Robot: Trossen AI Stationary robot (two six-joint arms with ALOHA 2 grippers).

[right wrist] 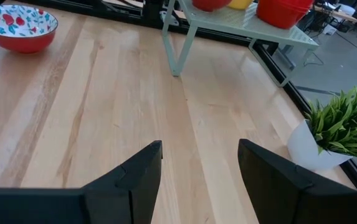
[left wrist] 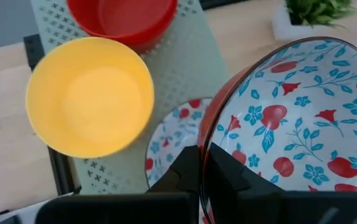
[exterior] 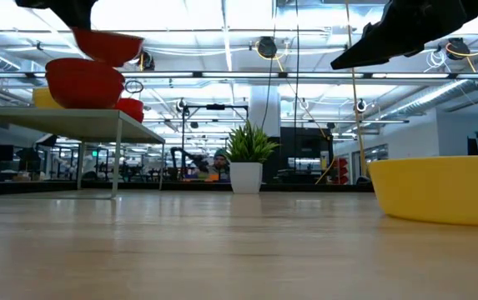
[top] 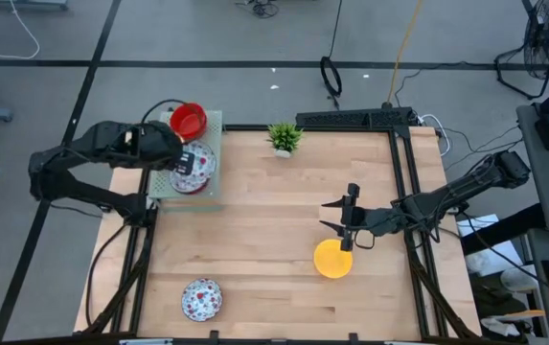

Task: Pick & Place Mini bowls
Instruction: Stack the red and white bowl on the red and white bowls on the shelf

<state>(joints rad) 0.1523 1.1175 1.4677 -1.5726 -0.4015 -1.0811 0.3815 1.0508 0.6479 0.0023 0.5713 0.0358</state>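
Left gripper [left wrist: 204, 171] pinching rim of floral bowl [left wrist: 290, 118], holding it tilted over pale green rack [left wrist: 184, 68] at far left table corner, likely for set-down beside yellow bowl [left wrist: 91, 93] and red bowl [left wrist: 122, 18]. Bowl round, no long axis; mouth faces wrist camera. Right gripper [right wrist: 200, 171] spread, empty, hovering near second yellow bowl [top: 332, 259] at right. Another floral bowl [top: 201, 299] near left.

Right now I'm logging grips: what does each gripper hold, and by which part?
The left gripper pinches the rim of a floral bowl above the green rack. The right gripper is open and holds nothing.
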